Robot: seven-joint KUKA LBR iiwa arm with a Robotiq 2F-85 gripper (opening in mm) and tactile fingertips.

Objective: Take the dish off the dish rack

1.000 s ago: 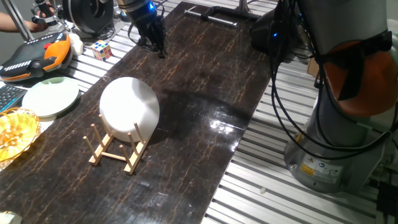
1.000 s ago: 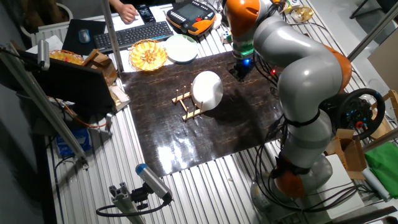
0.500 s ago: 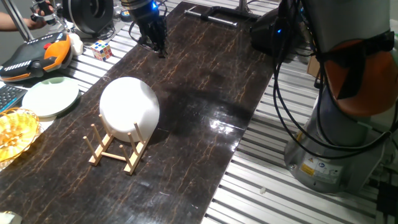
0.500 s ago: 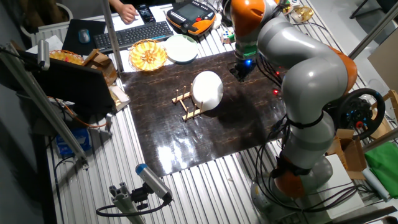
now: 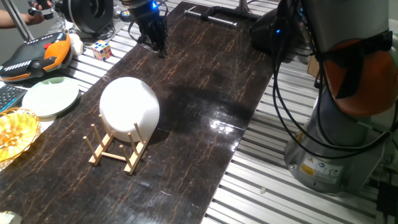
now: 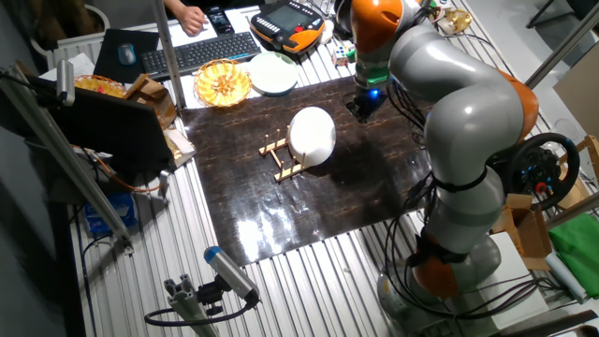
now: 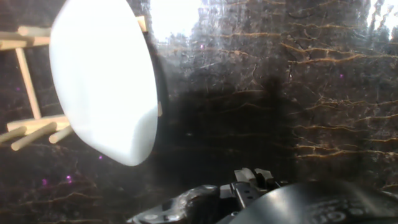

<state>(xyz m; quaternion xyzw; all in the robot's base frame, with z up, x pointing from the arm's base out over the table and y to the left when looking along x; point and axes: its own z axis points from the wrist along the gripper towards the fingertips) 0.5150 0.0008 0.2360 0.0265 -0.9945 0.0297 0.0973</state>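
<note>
The dish (image 5: pixel 129 109), a plain white plate, stands on edge in the dish rack (image 5: pixel 112 152), a small light-wood rack with pegs, on the dark marbled mat (image 5: pixel 205 81). The other fixed view shows the dish (image 6: pixel 313 134) and rack (image 6: pixel 276 154) mid-mat. My gripper (image 5: pixel 154 48) hangs high over the mat's far end, well apart from the dish, with its two black fingers shut and empty. It also shows in the other fixed view (image 6: pixel 360 110). The hand view looks along the mat at the dish (image 7: pixel 102 81) and the rack rails (image 7: pixel 25 74) behind it.
A pale green plate (image 5: pixel 51 96) and a yellow wicker basket (image 5: pixel 12 134) lie left of the mat. A Rubik's cube (image 5: pixel 102 50) and an orange-black pendant (image 5: pixel 34 56) sit near the gripper. The robot base (image 5: pixel 336 124) with cables stands at right.
The arm has shifted very slightly near the mat's far end. The dish and rack have not moved.
</note>
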